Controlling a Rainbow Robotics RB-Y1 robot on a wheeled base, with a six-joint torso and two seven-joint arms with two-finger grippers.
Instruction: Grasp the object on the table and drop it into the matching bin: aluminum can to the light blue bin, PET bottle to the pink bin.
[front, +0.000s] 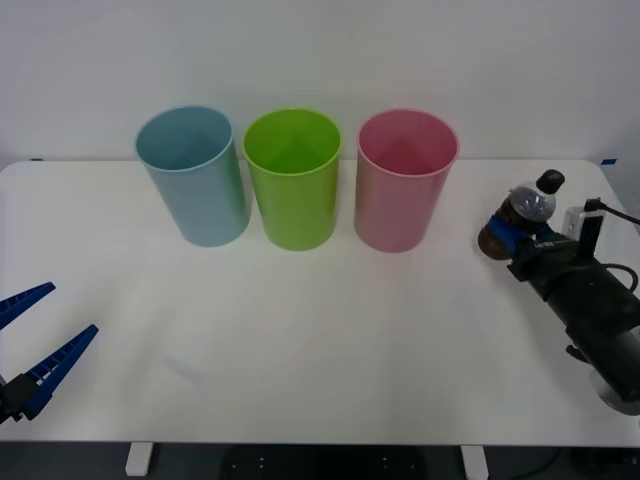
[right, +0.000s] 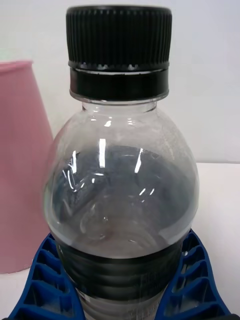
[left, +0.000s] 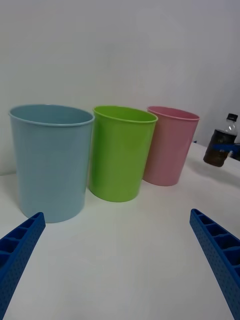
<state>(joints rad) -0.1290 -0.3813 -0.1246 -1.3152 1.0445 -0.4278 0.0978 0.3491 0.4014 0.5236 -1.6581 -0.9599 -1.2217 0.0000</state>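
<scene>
Right gripper (front: 512, 238): at the table's right side, its blue ribbed fingers (right: 42, 285) clamped on the lower body of the PET bottle, one finger on each flank.
PET bottle (front: 522, 217): small, clear plastic, dark brown liquid, black ribbed cap (right: 119, 50); held tilted in the front view, cap pointing up and away from the robot, apparently lifted off the tabletop, though contact cannot be judged for certain.
Bottle label: a dark band sits between the fingers in the right wrist view; no writing or brand can be read on it.
Left gripper (front: 40, 335): high over the near left corner of the table, fingers (left: 217, 252) spread wide apart, holding and touching nothing.
Pink bin (front: 405, 180): upright on the far part of the table, rightmost of three bins, near the held bottle and to its left; the mouth is open and unobstructed.
Lime green bin (front: 292, 178): upright, middle of the row, just beside the pink bin.
Light blue bin (front: 195, 175): upright, leftmost of the row, just beside the green bin.
Table (front: 300, 340): white, with rounded corners; the surface between the bottle and the pink bin is bare.
Bins, markings: plain, no lettering visible.
</scene>
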